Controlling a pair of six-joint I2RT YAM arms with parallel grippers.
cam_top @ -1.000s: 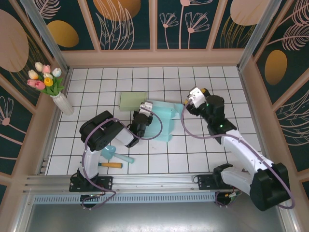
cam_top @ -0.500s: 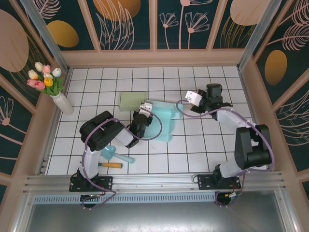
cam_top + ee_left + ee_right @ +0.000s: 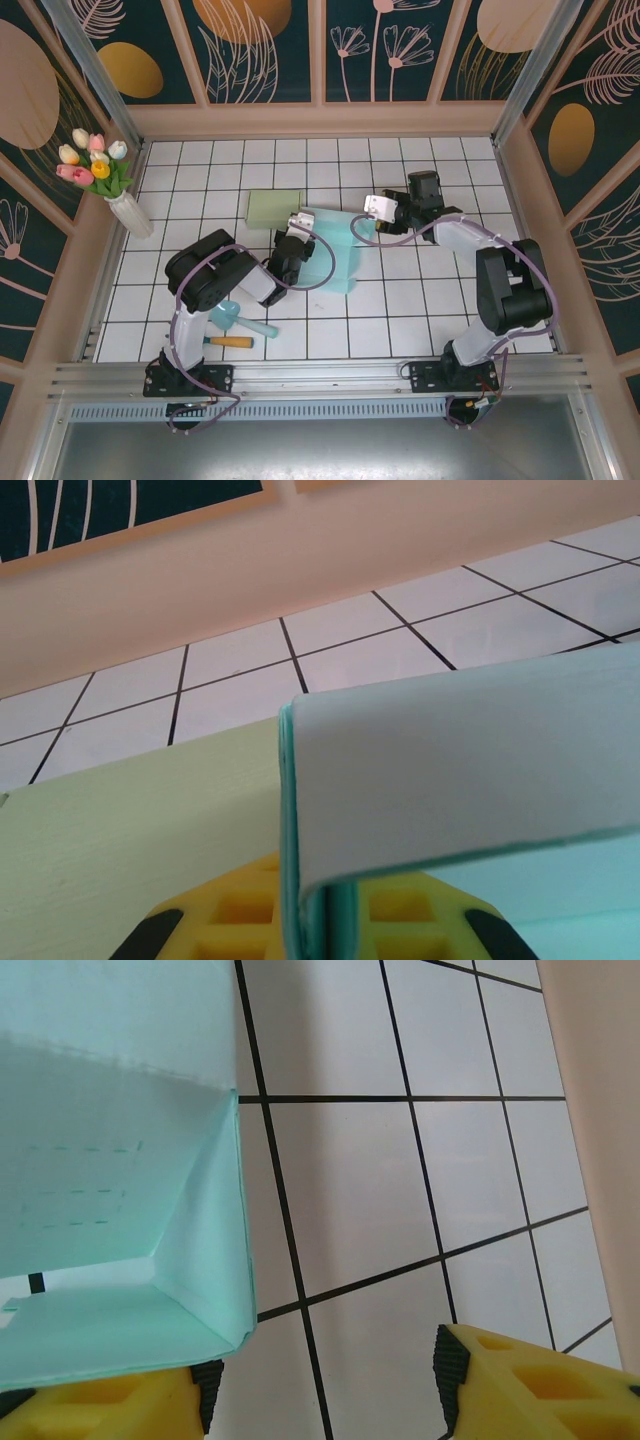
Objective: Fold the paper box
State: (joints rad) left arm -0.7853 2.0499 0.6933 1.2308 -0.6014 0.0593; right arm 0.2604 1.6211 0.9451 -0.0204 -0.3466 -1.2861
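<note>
Two arms are seen on the white-tiled table (image 3: 400, 320), each fitted with one gripper; one teal paper box (image 3: 340, 255), one pale green box (image 3: 275, 208), one white vase (image 3: 132, 215) holding one bunch of tulips (image 3: 92, 160), one teal scoop (image 3: 232, 316) and one wooden-handled tool (image 3: 232, 342) are counted; the blooms are packed too tightly to be numbered with certainty.

The paper box is placed near the middle of the table, partly opened, with a gripper at either side; the pale green box is set just beside its far left corner; the vase is stood at the far left by the wall; the scoop and the tool are laid at the near left, close to the left arm.

The left gripper (image 3: 315, 925) is closed on the paper box; in the left wrist view a doubled teal flap is pinched between the yellow pads (image 3: 240, 920), and the pale green box is seen directly to the left of that flap.

The right gripper (image 3: 325, 1390) is held at the far right corner of the paper box; its jaws are parted, with bare tile seen between them; a corner of the box's wall is seen just beside one yellow finger (image 3: 100, 1405), and nothing is clamped.

Rows of short dashes are marked on an inner face of the paper box; they are too faint to be read as anything more.
</note>
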